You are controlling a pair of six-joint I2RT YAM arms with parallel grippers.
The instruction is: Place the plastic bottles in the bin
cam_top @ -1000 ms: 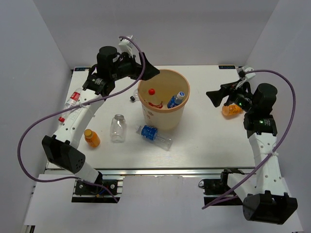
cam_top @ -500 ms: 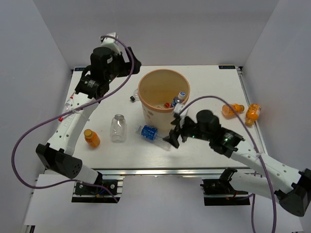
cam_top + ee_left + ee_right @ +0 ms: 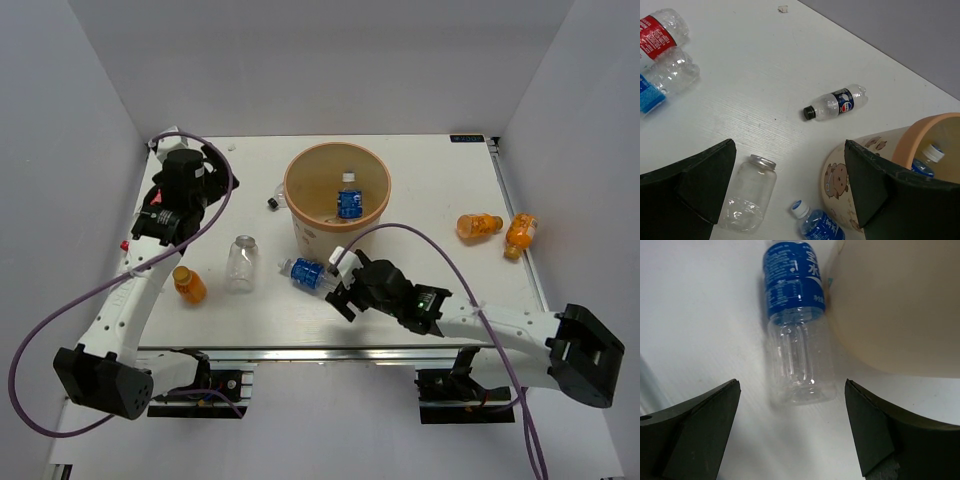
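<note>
The beige bin (image 3: 300, 222) stands mid-table with a blue-label bottle (image 3: 348, 200) inside. Another blue-label bottle (image 3: 308, 273) lies in front of it, against its wall in the right wrist view (image 3: 796, 335). My right gripper (image 3: 340, 289) is open, low over the table, its fingers either side of this bottle's base (image 3: 791, 385). My left gripper (image 3: 203, 180) is open and empty, high over the table's left side (image 3: 789, 145). An unlabelled bottle (image 3: 241, 263) and an orange one (image 3: 187, 284) lie front left. A red-label bottle (image 3: 657, 31) and a blue-label one (image 3: 660, 82) lie far left.
Two orange bottles (image 3: 478, 225) (image 3: 520, 232) lie at the right edge. A tiny dark-labelled bottle with a black cap (image 3: 836, 103) lies left of the bin. White walls close in the table's sides and back.
My right arm swung from the far right to the front of the bin and lowered around the lying blue-label bottle. My left arm drew back from the bin's rim to the left.
</note>
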